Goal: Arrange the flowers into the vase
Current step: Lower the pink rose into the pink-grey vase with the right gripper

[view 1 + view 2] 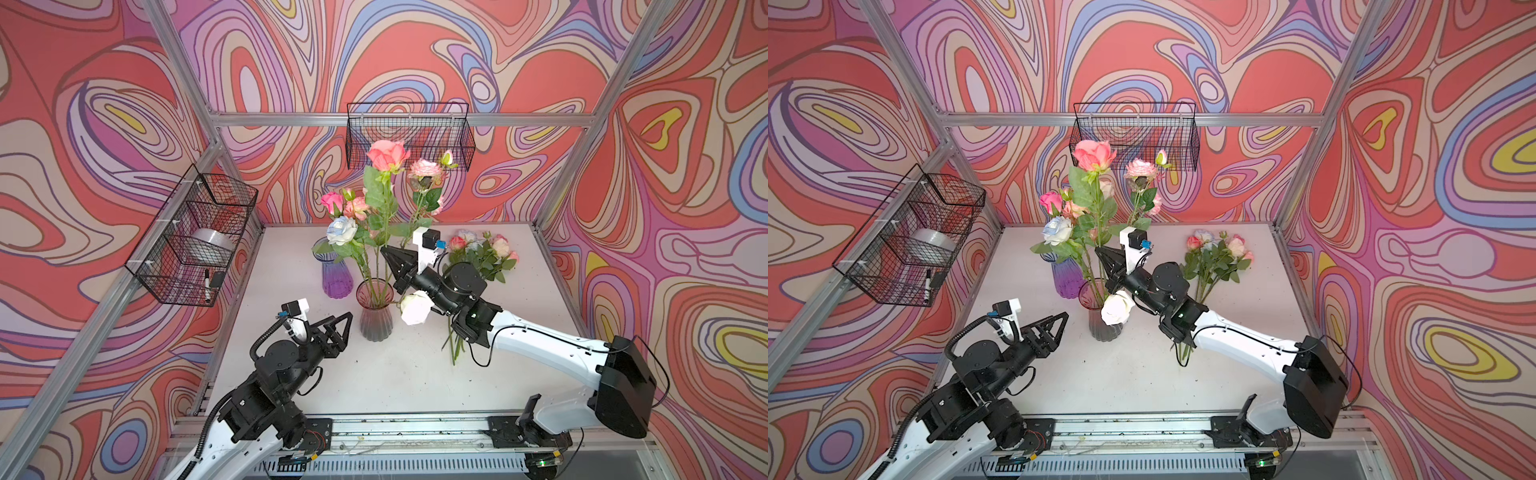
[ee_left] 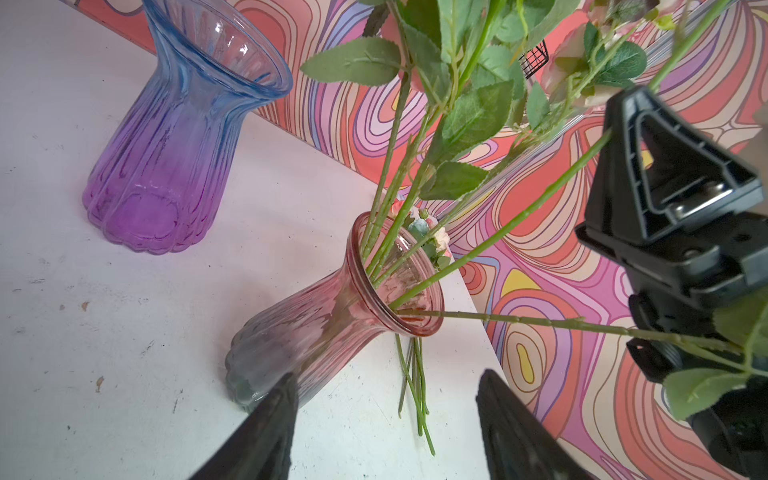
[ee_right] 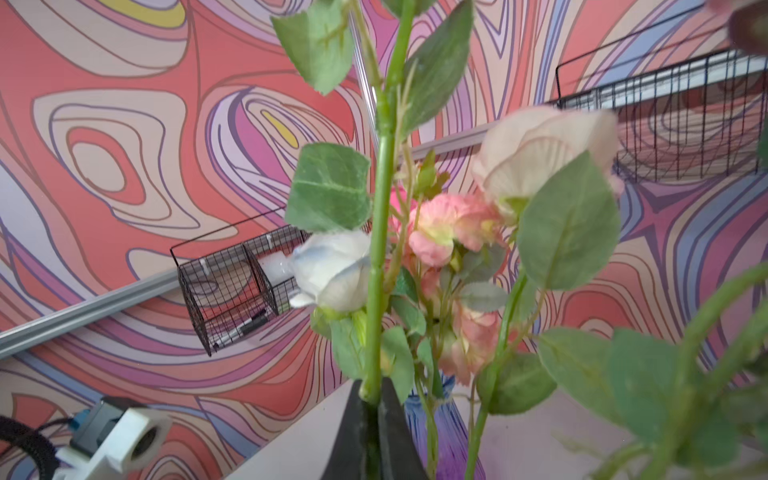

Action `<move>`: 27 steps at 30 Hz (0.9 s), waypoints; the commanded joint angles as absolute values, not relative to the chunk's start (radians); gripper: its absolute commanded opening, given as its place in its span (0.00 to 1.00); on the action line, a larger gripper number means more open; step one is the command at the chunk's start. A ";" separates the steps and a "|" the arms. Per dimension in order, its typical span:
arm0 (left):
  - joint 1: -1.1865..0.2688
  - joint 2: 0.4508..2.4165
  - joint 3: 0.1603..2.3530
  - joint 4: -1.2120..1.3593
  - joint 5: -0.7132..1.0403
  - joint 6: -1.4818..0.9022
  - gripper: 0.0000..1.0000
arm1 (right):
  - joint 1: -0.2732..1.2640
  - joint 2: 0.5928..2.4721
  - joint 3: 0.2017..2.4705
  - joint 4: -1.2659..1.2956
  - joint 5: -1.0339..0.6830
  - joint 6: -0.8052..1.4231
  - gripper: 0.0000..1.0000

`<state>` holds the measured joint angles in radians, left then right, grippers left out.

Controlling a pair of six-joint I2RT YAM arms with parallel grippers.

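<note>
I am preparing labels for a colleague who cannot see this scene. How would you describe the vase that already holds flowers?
Look near the middle of the white table, where two ribbed glass vases stand. The one meant is the front one, the pink-to-grey vase. Unlike the purple-blue vase behind it, which is empty, it has rose stems in it.

pink, coral and white long-stemmed roses (image 1: 386,154) stood in a ribbed pink glass vase (image 1: 376,322). another bunch (image 1: 484,255) lay flat nearby.
</note>
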<state>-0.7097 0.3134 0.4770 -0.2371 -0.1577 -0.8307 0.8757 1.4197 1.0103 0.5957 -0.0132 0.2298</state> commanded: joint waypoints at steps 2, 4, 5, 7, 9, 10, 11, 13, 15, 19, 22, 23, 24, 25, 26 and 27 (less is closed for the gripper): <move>-0.709 0.300 0.461 -0.228 -0.170 -0.846 0.69 | 0.882 1.366 0.960 0.528 0.053 0.201 0.22; -0.709 0.304 0.456 -0.221 -0.167 -0.851 0.69 | 0.883 1.359 0.971 0.497 0.069 0.195 0.28; -0.709 0.309 0.455 -0.218 -0.166 -0.852 0.69 | 0.883 1.362 0.982 0.481 0.076 0.190 0.29; -0.709 0.321 0.460 -0.211 -0.161 -0.852 0.69 | 0.884 1.369 1.012 0.440 0.084 0.178 0.32; -0.709 0.335 0.463 -0.201 -0.154 -0.853 0.69 | 0.884 1.377 1.034 0.412 0.099 0.173 0.34; -0.709 0.340 0.465 -0.198 -0.154 -0.854 0.69 | 0.883 1.375 1.038 0.406 0.100 0.170 0.34; -0.709 0.346 0.466 -0.195 -0.150 -0.854 0.69 | 0.884 1.373 1.042 0.395 0.103 0.175 0.35; -0.709 0.355 0.466 -0.190 -0.144 -0.855 0.69 | 0.885 1.358 1.042 0.369 0.105 0.186 0.36; -0.709 0.368 0.468 -0.194 -0.143 -0.851 0.69 | 0.890 1.336 1.034 0.348 0.111 0.189 0.38; -0.709 0.398 0.481 -0.241 -0.142 -0.822 0.65 | 0.898 1.280 1.047 0.256 0.124 0.202 0.38; -0.709 0.413 0.480 -0.297 -0.135 -0.783 0.64 | 0.898 1.240 1.052 0.194 0.163 0.222 0.40; -0.709 0.423 0.484 -0.311 -0.127 -0.770 0.64 | 0.899 1.229 1.056 0.167 0.173 0.226 0.40; -0.709 0.437 0.492 -0.325 -0.120 -0.766 0.64 | 0.899 1.222 1.063 0.136 0.187 0.237 0.40; -0.709 0.452 0.504 -0.340 -0.123 -0.780 0.65 | 0.899 1.216 1.071 0.110 0.200 0.247 0.40; -0.709 0.472 0.541 -0.346 -0.119 -0.793 0.66 | 0.899 1.211 1.077 0.081 0.212 0.251 0.40; -0.709 0.496 0.569 -0.346 -0.109 -0.801 0.66 | 0.899 1.203 1.077 0.065 0.229 0.254 0.40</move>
<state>-0.7097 0.4576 0.4877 -0.3054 -0.1295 -0.8043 0.8932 1.2228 1.0515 0.1734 0.1665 0.2276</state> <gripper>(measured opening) 0.654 0.396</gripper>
